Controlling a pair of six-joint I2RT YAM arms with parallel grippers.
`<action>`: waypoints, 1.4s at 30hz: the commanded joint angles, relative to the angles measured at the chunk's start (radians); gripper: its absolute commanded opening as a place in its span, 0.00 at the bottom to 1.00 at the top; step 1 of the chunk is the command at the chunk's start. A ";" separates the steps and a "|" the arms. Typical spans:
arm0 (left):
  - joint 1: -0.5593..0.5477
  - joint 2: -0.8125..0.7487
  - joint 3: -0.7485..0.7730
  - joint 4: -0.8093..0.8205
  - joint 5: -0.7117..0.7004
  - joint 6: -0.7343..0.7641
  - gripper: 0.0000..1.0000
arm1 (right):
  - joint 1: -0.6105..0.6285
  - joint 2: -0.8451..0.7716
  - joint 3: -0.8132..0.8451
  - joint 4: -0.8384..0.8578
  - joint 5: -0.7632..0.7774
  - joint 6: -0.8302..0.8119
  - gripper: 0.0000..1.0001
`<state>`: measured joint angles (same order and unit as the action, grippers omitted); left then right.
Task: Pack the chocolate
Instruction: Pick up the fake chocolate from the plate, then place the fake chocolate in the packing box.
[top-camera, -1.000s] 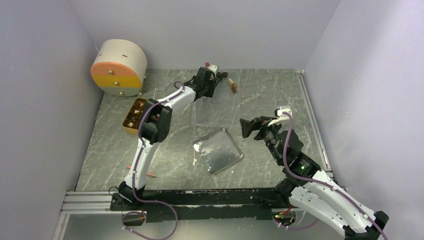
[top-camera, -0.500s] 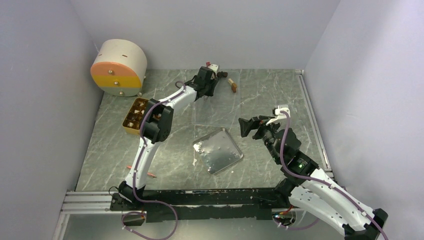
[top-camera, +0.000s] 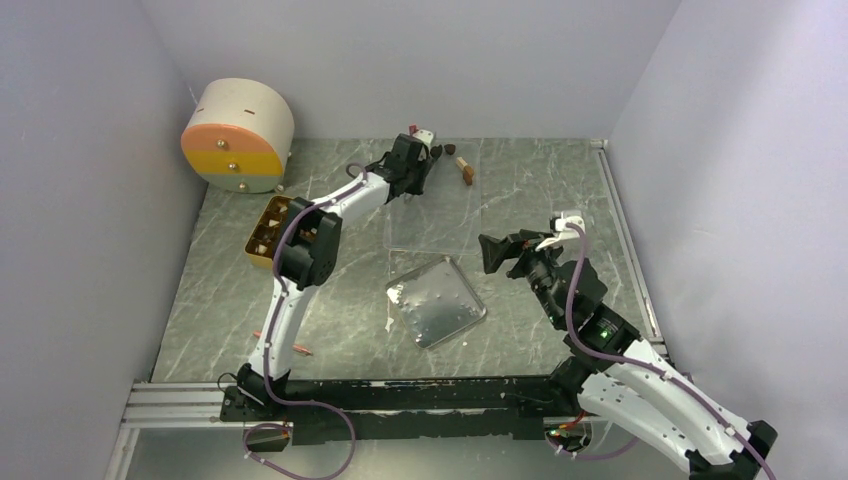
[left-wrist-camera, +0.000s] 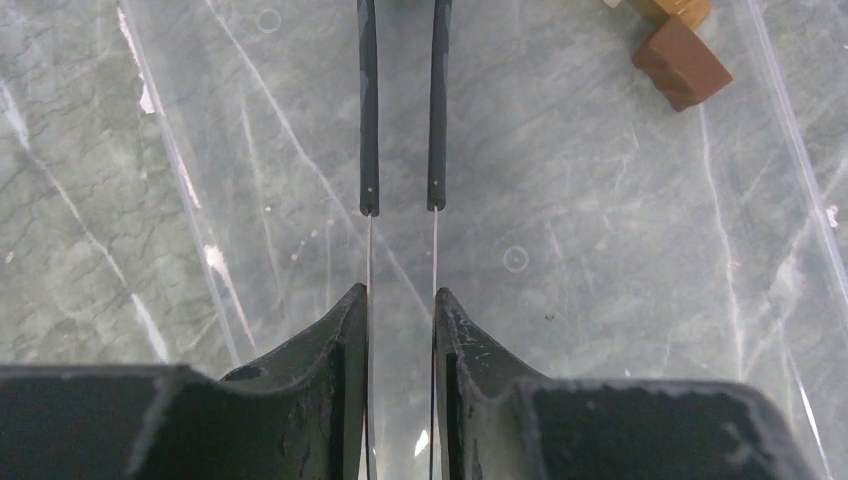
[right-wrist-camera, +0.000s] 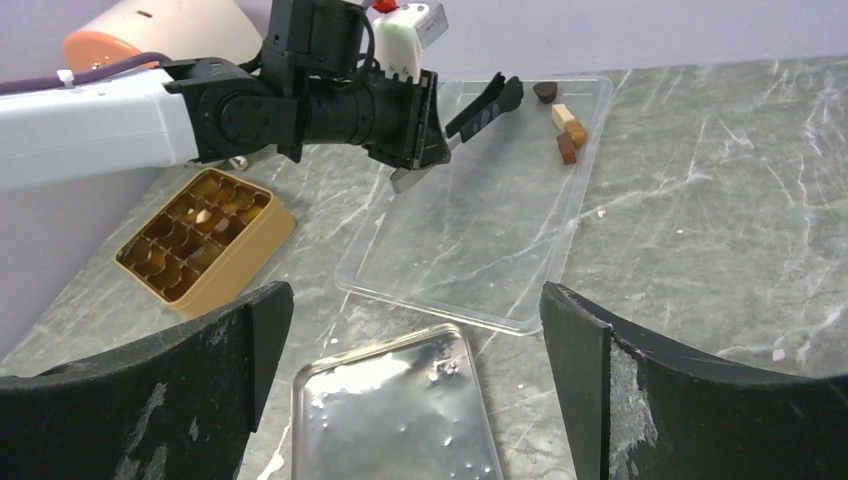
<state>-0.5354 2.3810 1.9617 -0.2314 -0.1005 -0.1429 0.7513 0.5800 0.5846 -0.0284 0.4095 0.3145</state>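
Observation:
Several chocolate pieces lie at the far end of a clear plastic tray (top-camera: 430, 205): a dark one (right-wrist-camera: 544, 91), a cream one (right-wrist-camera: 564, 115) and brown ones (right-wrist-camera: 567, 150). A brown piece (left-wrist-camera: 684, 72) shows at the top right of the left wrist view. My left gripper (top-camera: 416, 165) is shut on thin black-tipped tweezers (left-wrist-camera: 400, 120), which point over the clear tray, tips closed on a dark piece at the far end. My right gripper (right-wrist-camera: 415, 295) is open and empty above a metal tray (right-wrist-camera: 395, 410). The golden compartment box (top-camera: 268, 232) holds a few pieces.
A round cream, orange and yellow drawer unit (top-camera: 237, 135) stands at the back left. A thin red-orange pen (top-camera: 283, 343) lies near the left arm's base. Walls close in the table on three sides.
My left gripper has drawn back slightly with the tweezers, uncovering a dark piece at the tray's far end. My right gripper has shifted only a little.

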 joint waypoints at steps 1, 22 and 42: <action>0.000 -0.145 -0.029 0.025 -0.009 0.004 0.25 | -0.001 -0.027 0.036 0.036 -0.017 0.001 1.00; 0.000 -0.450 -0.242 -0.248 -0.078 -0.116 0.23 | -0.001 -0.045 0.009 0.054 -0.051 0.012 1.00; 0.185 -0.980 -0.601 -0.552 -0.112 -0.211 0.24 | -0.001 -0.040 -0.004 0.060 -0.071 0.009 1.00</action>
<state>-0.4416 1.5223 1.4105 -0.6888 -0.2081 -0.2951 0.7513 0.5358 0.5816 -0.0204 0.3561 0.3244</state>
